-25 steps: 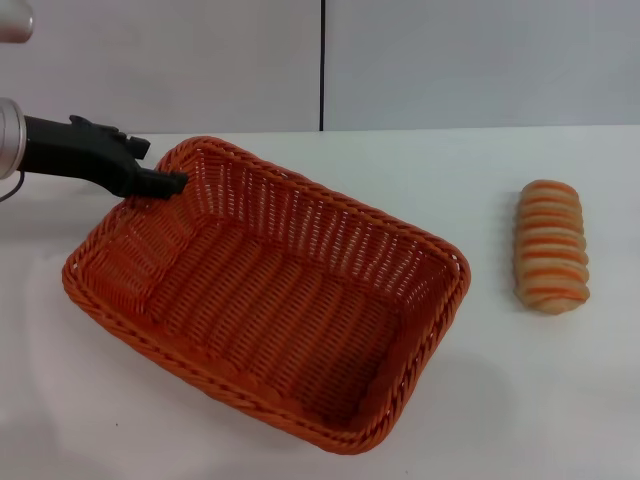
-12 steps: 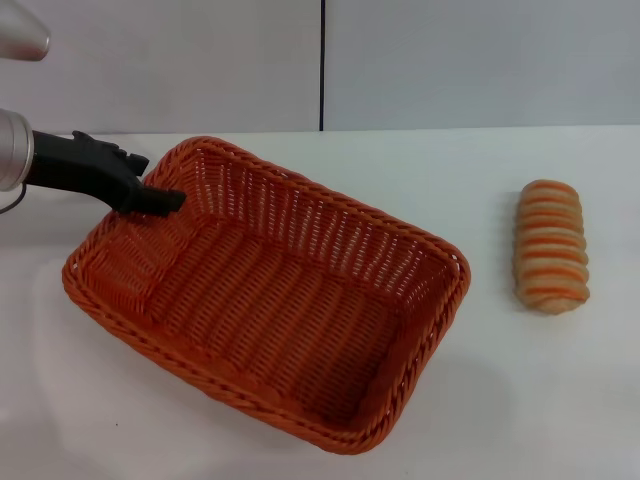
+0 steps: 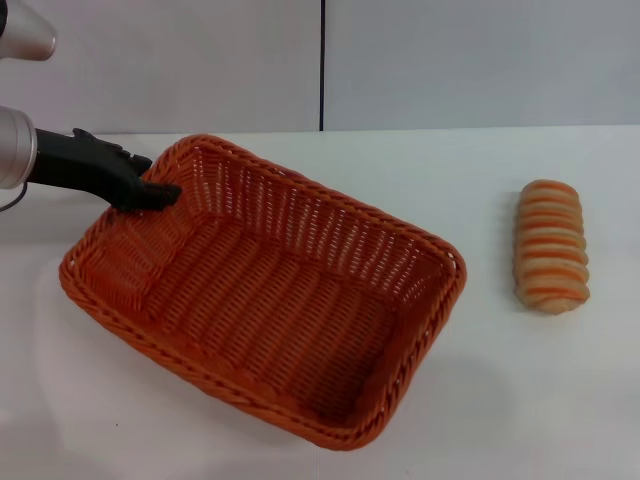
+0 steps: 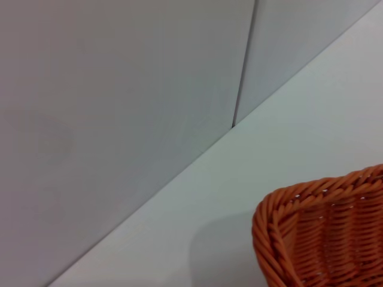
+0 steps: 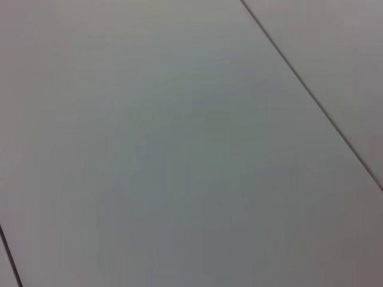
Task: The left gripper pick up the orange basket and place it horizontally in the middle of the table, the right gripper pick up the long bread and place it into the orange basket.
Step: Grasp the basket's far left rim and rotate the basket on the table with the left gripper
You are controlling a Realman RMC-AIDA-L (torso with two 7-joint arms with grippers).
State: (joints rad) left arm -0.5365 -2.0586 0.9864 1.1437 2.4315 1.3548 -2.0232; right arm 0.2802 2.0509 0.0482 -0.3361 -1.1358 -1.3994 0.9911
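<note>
- The orange basket (image 3: 265,290), woven with a braided rim and sloping sides, is seen lying diagonally at the centre-left of the white counter (image 3: 470,420).
- The left claw (image 3: 160,192) is reached in at a downward slant from the upper left and is closing at the basket's far-left rim.
- The long bread (image 3: 550,246), cream with orange-brown stripes, is seen at the right, well apart from the basket.
</note>
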